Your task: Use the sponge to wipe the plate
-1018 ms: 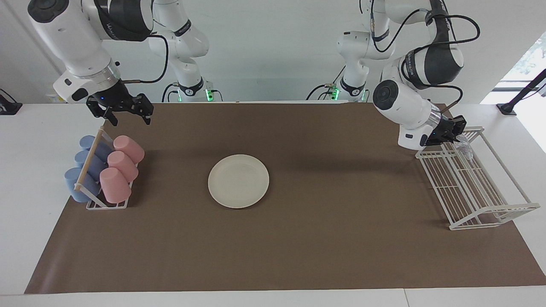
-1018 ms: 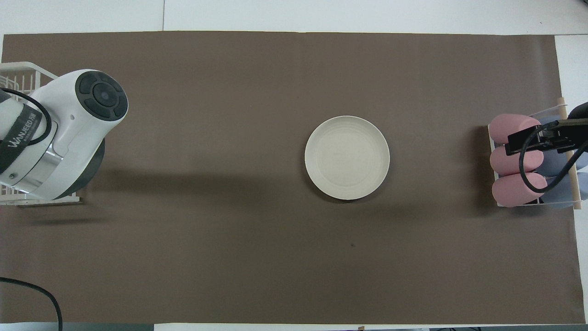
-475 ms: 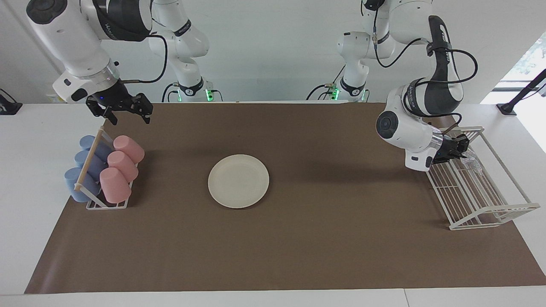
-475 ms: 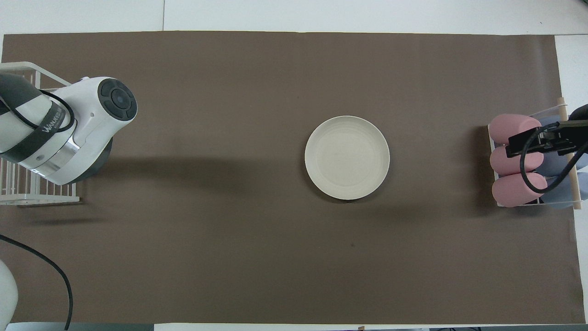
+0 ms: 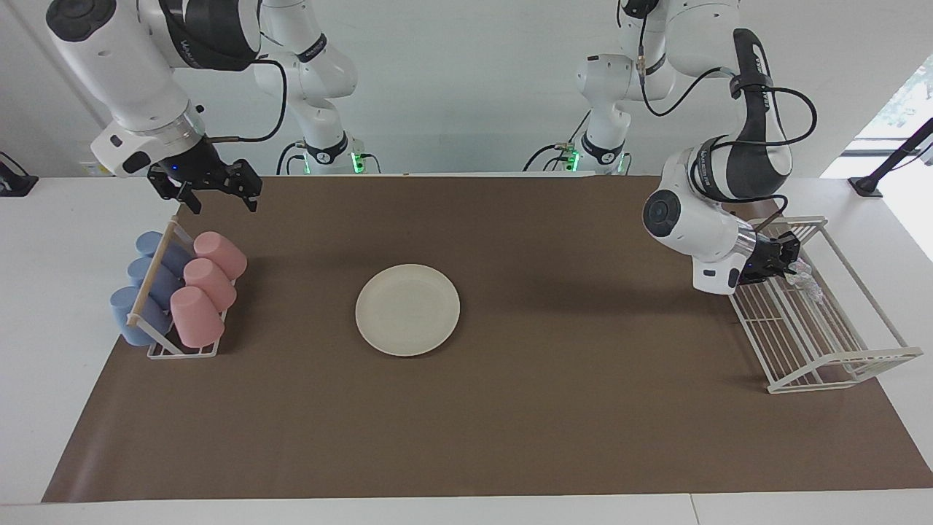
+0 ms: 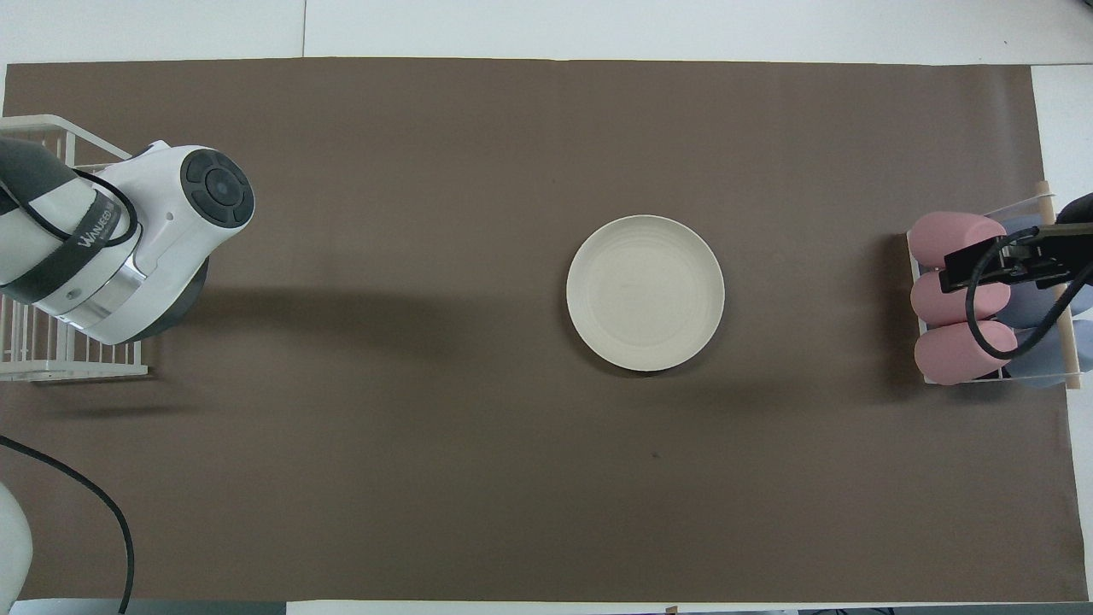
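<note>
A brown paper mat covers most of a white tabletop [image 5: 44, 240]. A round, flat, cream-white plate [image 5: 407, 309] with a shallow rim lies alone near the middle of the mat, smooth and matte.

At the left arm's end of the tabletop stands a white wire rack [image 5: 809, 321], made of thin parallel bars with raised sides. The left claw [image 5: 789, 257] is down at the corner of the rack nearest the robots. Just at its tips lies the sponge [image 5: 805, 275], a small, silvery, crinkled mesh pad on the rack's bars. Whether the claw is spread or pinching the sponge cannot be told, and the overhead view hides it under the arm.

At the right arm's end, a small wire holder [image 5: 182, 351] with a wooden rod carries three pink cups [image 5: 195, 315] and three blue cups [image 5: 130, 313], all lying on their sides, plain and matte. The right claw [image 5: 219, 193] waits in the air over the mat beside that holder, its two fingers spread wide and holding nothing.

The step in hand appears to be putting the sponge down on the rack. The next move likely calls for having the claw wide open to let go of the soft, springy pad, then drawing back clear of the bars.
</note>
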You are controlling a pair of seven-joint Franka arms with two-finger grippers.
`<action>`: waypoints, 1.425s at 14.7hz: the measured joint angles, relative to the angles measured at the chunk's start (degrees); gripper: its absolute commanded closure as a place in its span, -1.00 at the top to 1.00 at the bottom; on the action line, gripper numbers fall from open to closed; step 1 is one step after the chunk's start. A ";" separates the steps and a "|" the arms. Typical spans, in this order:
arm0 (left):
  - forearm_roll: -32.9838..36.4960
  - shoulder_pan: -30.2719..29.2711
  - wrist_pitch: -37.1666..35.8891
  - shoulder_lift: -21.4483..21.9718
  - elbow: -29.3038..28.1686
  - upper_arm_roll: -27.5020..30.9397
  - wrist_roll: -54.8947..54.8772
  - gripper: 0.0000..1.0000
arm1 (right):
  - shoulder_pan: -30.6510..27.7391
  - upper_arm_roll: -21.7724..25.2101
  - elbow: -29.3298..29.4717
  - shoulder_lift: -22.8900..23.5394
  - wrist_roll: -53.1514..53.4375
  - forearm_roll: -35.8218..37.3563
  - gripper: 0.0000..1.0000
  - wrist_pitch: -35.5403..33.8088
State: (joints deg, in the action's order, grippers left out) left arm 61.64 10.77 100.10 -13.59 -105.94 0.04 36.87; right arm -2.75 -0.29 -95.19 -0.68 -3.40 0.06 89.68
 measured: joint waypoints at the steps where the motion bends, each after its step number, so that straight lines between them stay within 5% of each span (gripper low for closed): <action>1: 0.00 -0.02 0.27 0.00 0.00 0.01 0.22 1.00 | 0.00 0.00 0.00 0.00 0.00 0.00 1.00 0.00; 10: -5.05 -0.99 1.52 0.26 0.63 0.00 1.63 1.00 | 0.00 0.00 0.00 0.00 0.00 0.00 1.00 0.00; 21: -37.51 -5.28 -1.45 7.96 8.52 0.50 -1.96 1.00 | 0.00 0.00 0.00 0.00 0.00 0.00 1.00 0.00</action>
State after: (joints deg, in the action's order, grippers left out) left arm 24.13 5.49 98.64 -5.63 -97.42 0.55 34.91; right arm -2.75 -0.29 -95.19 -0.68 -3.40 0.06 89.68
